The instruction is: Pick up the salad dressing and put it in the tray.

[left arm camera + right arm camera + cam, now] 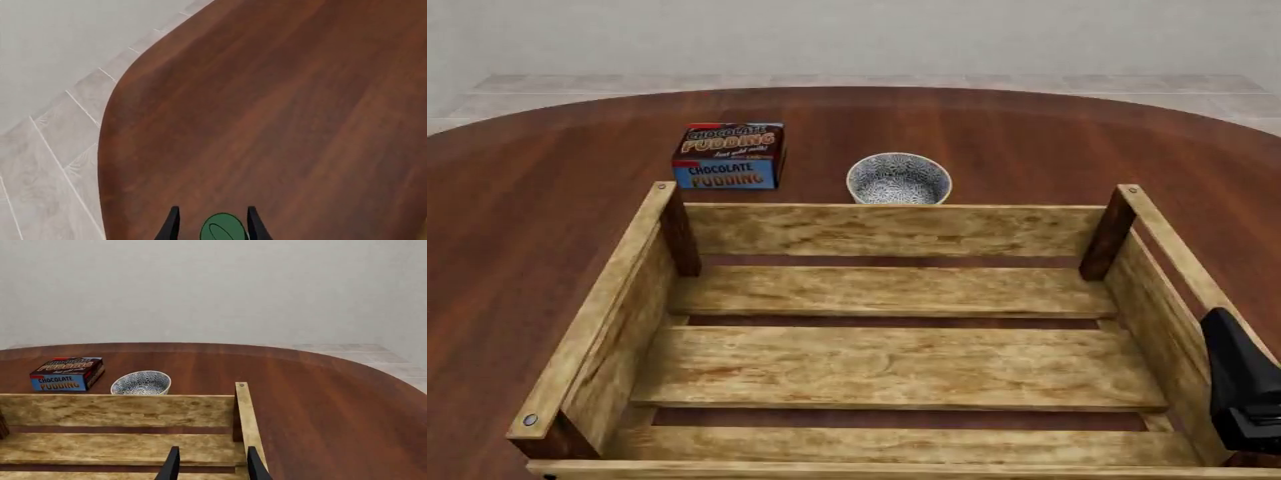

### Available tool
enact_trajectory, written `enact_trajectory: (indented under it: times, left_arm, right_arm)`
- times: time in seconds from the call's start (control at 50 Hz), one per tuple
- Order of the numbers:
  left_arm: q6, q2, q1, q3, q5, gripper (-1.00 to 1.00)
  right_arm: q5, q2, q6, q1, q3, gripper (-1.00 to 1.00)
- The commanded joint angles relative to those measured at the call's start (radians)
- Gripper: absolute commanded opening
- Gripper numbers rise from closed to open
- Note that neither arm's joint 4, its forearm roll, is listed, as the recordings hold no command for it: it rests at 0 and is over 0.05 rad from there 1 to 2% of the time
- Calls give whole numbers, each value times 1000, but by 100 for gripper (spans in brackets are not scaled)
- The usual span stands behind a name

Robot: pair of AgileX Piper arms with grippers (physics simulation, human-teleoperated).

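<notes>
Only the dark green cap (223, 229) of the salad dressing shows, in the left wrist view, low between the fingertips of my left gripper (212, 226). The jaws stand apart on either side of the cap, with a gap showing on one side; the bottle's body is hidden. The bottle and the left arm are out of the front view. The tray (894, 228) is a light wooden crate in the middle of the table, with nothing in it. My right gripper (212, 466) is open and empty above the crate's right wall (248, 425). Its dark body (1241, 390) shows at the front view's right edge.
A blue-and-red chocolate pudding box (730, 155) and a small speckled bowl (898, 180) stand behind the crate; both also show in the right wrist view, the box (67, 373) beside the bowl (141, 382). The table's curved edge (107, 150) and the tiled floor (47, 150) are close to my left gripper.
</notes>
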Motion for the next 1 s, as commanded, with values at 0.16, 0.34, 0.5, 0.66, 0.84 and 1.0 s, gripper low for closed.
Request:
enact_trajectory:
  times: [0.16, 0.34, 0.5, 0.66, 0.84, 1.0]
  left_arm:
    - [16, 600, 71, 5, -552, -100]
    - [6, 509, 64, 5, -466, -100]
    - [-5, 400, 50, 5, -360, -100]
    - [-14, 118, 24, 5, -112, -100]
    - [-6, -141, -20, 4, 67, -100]
    - [10, -194, -45, -8, 77, -100]
  right_arm:
    - [0, 0, 0, 0, 0, 100]
    - [0, 0, 0, 0, 0, 100]
    - [0, 0, 0, 0, 0, 100]
    - [0, 0, 0, 0, 0, 100]
    - [0, 0, 0, 0, 0, 100]
    - [0, 0, 0, 0, 0, 100]
